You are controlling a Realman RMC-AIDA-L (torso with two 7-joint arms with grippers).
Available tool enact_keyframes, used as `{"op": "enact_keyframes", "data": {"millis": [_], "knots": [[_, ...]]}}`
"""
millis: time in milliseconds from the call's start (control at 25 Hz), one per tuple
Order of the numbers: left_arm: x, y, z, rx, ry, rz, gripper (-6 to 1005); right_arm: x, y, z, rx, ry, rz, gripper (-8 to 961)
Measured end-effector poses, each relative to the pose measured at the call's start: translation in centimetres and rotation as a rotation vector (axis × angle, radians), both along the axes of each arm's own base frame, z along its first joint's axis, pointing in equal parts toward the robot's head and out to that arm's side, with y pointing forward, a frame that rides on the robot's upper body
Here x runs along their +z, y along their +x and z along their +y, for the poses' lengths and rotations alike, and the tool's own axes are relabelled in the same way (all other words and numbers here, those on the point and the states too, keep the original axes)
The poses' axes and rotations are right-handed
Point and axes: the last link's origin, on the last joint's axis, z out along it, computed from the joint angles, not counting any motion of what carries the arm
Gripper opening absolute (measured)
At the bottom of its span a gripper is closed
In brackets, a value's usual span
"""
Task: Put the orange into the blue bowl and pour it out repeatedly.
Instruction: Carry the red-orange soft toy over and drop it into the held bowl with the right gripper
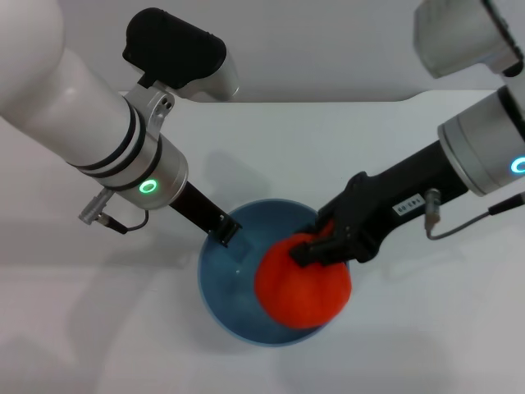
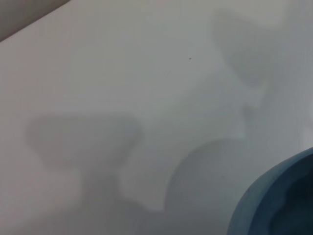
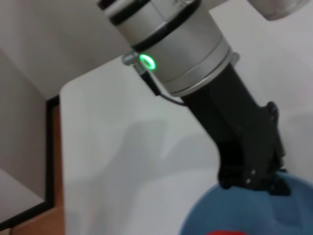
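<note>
You have a plain white tabletop (image 1: 344,148) in front of you, with a grey wall behind its far edge. The blue bowl (image 1: 225,287) sits near the front centre, upright, mouth facing up; being round, it has no long axis to speak of. Your left gripper (image 1: 229,231) reaches down at a slant from the left and its fingers are clamped on the bowl's far-left rim. Your right gripper (image 1: 322,246) comes in from the right, its fingers closed around the orange (image 1: 302,283), which hangs over the right half of the bowl's opening, overlapping the right rim. The orange looks roundish; you cannot tell which way its stem points.
</note>
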Motion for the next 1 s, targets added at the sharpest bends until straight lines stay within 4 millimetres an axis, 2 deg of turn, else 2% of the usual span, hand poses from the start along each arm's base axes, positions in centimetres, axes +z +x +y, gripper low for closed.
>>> {"op": "enact_keyframes", "data": {"millis": [40, 240, 480, 640, 840, 1000], "knots": [[0.0, 0.1, 0.0, -0.001, -0.001, -0.001, -1, -0.1, 0.0, 0.1, 0.001, 0.007, -0.005, 106], [0.2, 0.0, 0.1, 0.001, 0.008, -0.007, -2, 0.0, 0.2, 0.5, 0.000, 0.041, -0.023, 240], [0.2, 0.1, 0.2, -0.005, 0.008, -0.006, -2, 0.9, 0.3, 1.1, -0.022, 0.090, 0.003, 456], [0.1, 0.3, 0.4, -0.022, 0.017, -0.014, -1, 1.4, 0.4, 1.2, -0.031, 0.114, 0.011, 456], [0.9, 0.4, 0.9, -0.069, 0.102, -0.059, -1, 5.0, 2.6, 2.0, -0.223, 0.258, 0.011, 456], [2.1, 0.8, 0.9, -0.148, 0.198, -0.103, -2, 8.5, 6.0, 0.9, -0.344, 0.359, -0.041, 457]]}}
